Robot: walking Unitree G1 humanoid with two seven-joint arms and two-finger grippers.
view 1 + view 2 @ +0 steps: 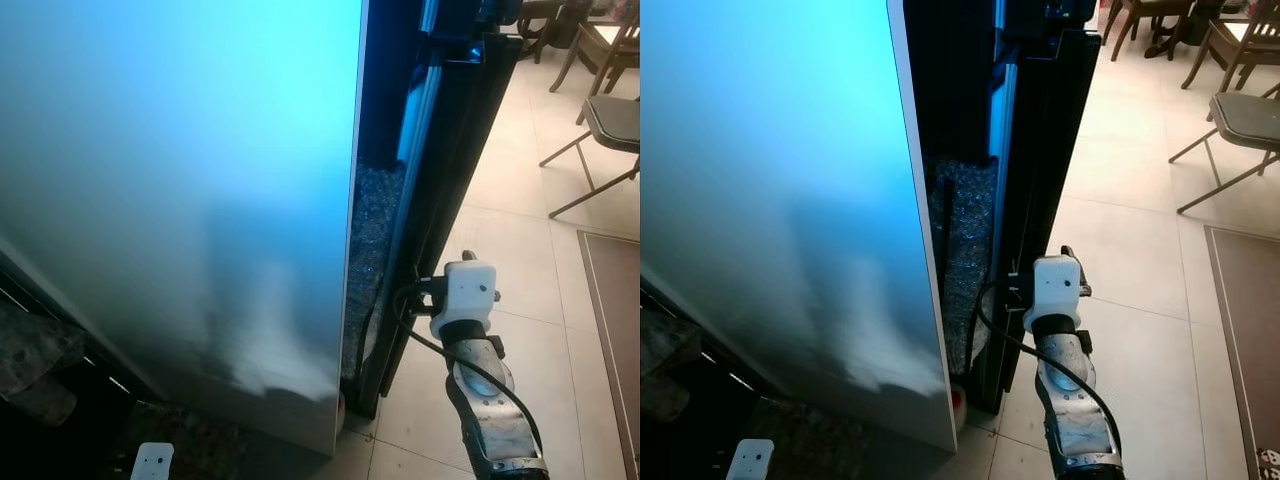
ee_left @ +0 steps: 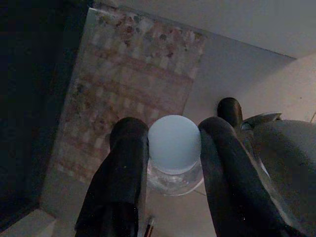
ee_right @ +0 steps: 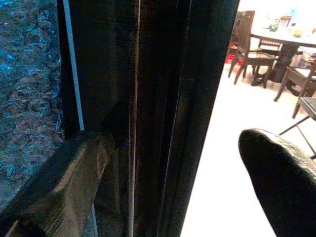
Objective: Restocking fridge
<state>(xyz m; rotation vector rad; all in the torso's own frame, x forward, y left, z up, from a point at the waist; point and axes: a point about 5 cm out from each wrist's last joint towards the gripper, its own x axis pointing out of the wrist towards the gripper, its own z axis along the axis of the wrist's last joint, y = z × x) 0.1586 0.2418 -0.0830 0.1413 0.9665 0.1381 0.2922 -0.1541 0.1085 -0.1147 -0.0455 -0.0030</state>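
Fridge door (image 1: 180,200), pale blue, close in front, partly ajar; dark door edge (image 3: 163,118) beside it. Right pincer (image 3: 187,168) at that edge, fingers spread wide, one finger (image 3: 64,182) against dark panel, other clear over floor (image 1: 520,240); grips nothing. Left pincer (image 2: 170,163) low, closed around bottle (image 2: 174,148) with white cap. Chairs (image 1: 600,120) well behind.

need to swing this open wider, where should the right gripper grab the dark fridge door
Probably the door's tall free edge, approached from the tiled-floor side. The edge runs vertically and is thin, so one finger goes in the gap behind it, the other on the outer face. The right gripper already straddles it, open.
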